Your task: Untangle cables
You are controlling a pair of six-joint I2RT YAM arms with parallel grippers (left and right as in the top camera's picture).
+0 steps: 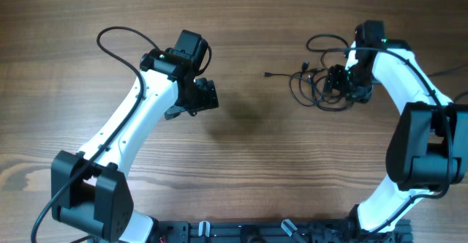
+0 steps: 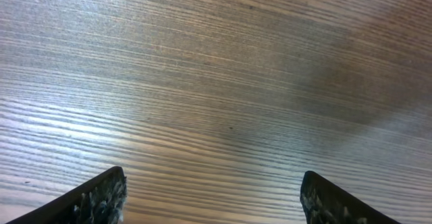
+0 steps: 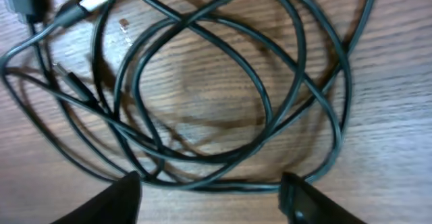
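Note:
A tangle of thin black cables (image 1: 316,88) lies on the wooden table at the right, with one plug end (image 1: 268,74) sticking out to the left. In the right wrist view the cables (image 3: 223,96) form overlapping loops, with a silvery plug (image 3: 93,1) at the upper left. My right gripper (image 1: 342,82) is open and hovers right over the tangle; its fingertips (image 3: 209,190) straddle the lowest strands without closing on them. My left gripper (image 1: 201,96) is open and empty above bare table at centre left; its wrist view (image 2: 212,193) shows only wood.
The thicker black arm cable (image 1: 121,42) loops at the upper left. Another thin black cable loop (image 1: 325,44) lies at the back near the right arm. The arm bases (image 1: 241,232) stand along the front edge.

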